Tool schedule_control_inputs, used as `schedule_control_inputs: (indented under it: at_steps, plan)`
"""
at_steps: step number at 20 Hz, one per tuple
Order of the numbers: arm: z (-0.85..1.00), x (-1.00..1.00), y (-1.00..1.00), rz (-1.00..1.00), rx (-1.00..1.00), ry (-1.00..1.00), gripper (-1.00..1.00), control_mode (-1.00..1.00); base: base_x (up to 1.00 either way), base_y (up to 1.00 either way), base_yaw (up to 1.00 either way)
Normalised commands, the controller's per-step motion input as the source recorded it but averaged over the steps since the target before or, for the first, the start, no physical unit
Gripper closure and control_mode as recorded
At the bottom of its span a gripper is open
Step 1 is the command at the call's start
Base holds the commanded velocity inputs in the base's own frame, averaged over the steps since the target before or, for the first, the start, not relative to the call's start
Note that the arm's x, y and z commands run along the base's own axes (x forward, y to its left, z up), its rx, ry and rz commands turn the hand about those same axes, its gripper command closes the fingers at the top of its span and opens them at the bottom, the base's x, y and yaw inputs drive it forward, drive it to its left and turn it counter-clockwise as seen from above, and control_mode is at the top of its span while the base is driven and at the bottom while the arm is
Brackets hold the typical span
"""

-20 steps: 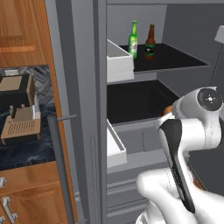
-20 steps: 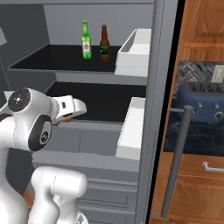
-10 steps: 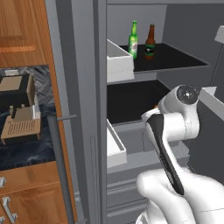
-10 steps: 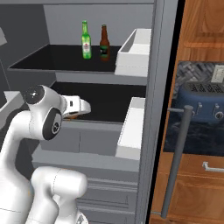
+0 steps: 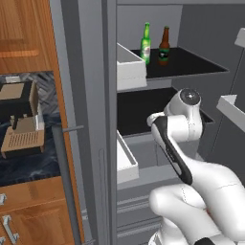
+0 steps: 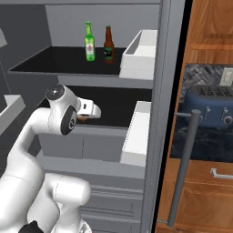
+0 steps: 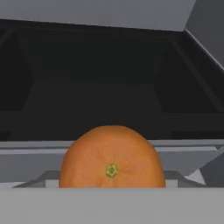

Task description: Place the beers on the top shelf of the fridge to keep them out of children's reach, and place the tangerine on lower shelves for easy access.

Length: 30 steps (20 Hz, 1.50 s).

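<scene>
Fridge (image 5: pixel 91 95): open, dark grey inside, black boards.

Top shelf (image 6: pixel 54 61): carries both beers, upright, close together toward its middle. Green bottle (image 6: pixel 89 42) with red-white label stands just left of brown bottle (image 6: pixel 108 44) with dark label, seen from the right base view. Same pair from the left base view: green (image 5: pixel 146 44), brown (image 5: pixel 164 46).

Door bins: one white bin (image 6: pixel 139 54) level with the top shelf, a second (image 6: pixel 136 136) lower, both on the door side.

Lower shelf (image 6: pixel 120 107): black board beneath the top shelf; the arm's hand reaches in at its near edge.

Tangerine (image 7: pixel 112 157): orange ball, stem scar facing the hand camera, close in front of the hand, with the dark lower-shelf space beyond it. A sliver of orange shows under the hand in the right base view.

Gripper (image 6: pixel 84 117): at the lower shelf's near edge; fingers hidden, so open or gripping the tangerine cannot be told.

Toaster (image 6: pixel 209 107): blue, on the counter right of the fridge.
</scene>
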Motion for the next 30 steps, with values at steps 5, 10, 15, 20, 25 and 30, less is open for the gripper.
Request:
schedule_control_inputs:
  at_steps: [5, 10, 15, 20, 25, 30]
  plan:
    - [-0.31, 0.57, 0.14, 0.0, 0.0, 0.06, 1.0, -1.0, 0.0, 0.0, 0.0]
    - [-0.22, 0.72, 0.01, 0.0, 0.0, 0.01, 1.0, -1.0, 0.0, 0.0, 0.0]
    - [-0.25, 0.66, 0.0, 0.0, 0.01, 0.0, 1.0, -1.0, 0.0, 0.0, 0.0]
    - [-0.24, 0.65, 0.0, 0.0, 0.02, 0.0, 1.0, -1.0, 0.0, 0.0, 0.0]
    - [-0.21, 0.66, 0.0, 0.0, 0.02, 0.0, 1.0, -1.0, 0.0, 0.0, 0.0]
    - [-0.28, 0.67, 0.0, 0.0, 0.03, 0.0, 1.0, -1.0, 0.0, 0.0, 0.0]
